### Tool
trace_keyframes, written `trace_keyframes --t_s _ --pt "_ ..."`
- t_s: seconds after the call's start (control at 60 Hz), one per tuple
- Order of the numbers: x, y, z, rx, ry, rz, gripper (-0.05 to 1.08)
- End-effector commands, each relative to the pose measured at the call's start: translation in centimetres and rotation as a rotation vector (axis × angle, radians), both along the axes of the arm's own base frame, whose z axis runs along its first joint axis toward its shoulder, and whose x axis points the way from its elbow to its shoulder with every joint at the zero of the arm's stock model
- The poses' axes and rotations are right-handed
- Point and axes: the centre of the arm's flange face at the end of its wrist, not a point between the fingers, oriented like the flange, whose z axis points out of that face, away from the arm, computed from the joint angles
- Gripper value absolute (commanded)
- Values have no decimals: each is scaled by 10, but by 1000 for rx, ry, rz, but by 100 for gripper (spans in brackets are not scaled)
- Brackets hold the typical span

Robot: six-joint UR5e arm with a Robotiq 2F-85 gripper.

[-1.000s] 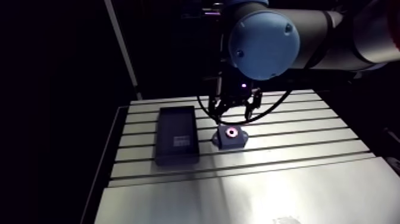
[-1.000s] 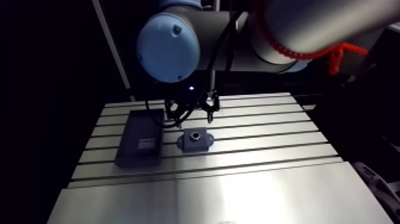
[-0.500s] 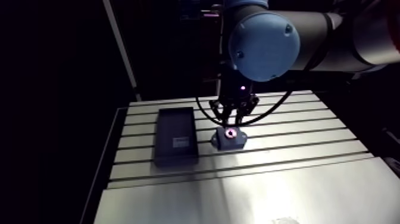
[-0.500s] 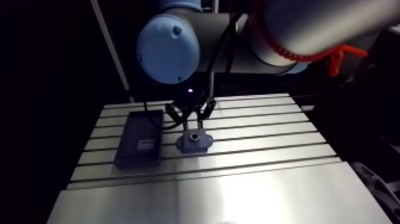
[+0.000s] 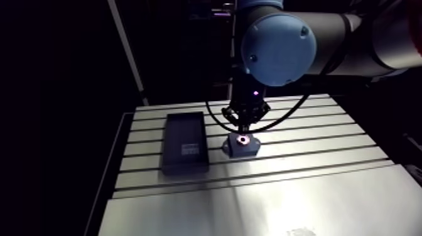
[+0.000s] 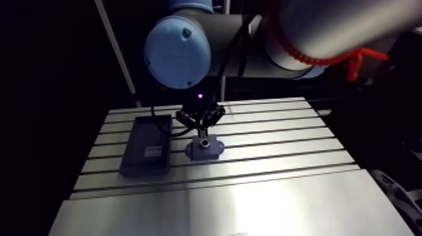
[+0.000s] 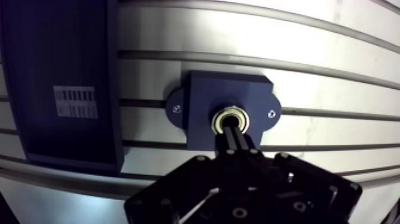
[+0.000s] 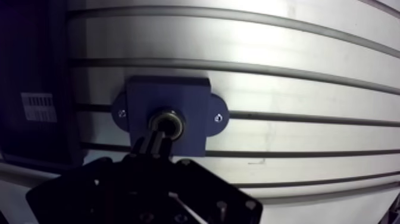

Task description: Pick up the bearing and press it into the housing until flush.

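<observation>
I am pressing with my fingers (image 7: 234, 143) closed together, gripping nothing, tips on the bearing (image 7: 230, 113) sitting in the housing (image 7: 202, 98). I should be pushing straight down, centred.

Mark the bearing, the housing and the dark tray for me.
bearing (image 7: 220, 121): wrist view, on its metal ring, beside the bore.
housing (image 7: 208, 89): wrist view, on its blue top face.
dark tray (image 7: 59, 59): wrist view, on its bare floor, clear of the label.
</observation>
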Motion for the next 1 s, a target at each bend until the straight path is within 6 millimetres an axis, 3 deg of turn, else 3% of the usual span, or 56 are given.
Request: trace_keyframes --t_s 0.017,0.35,1.0 --pt "-1 0 -2 1 -3 0 87" --pt "0 1 -13 0 -19 0 87" --pt "0 6 -14 -6 -19 -11 87"
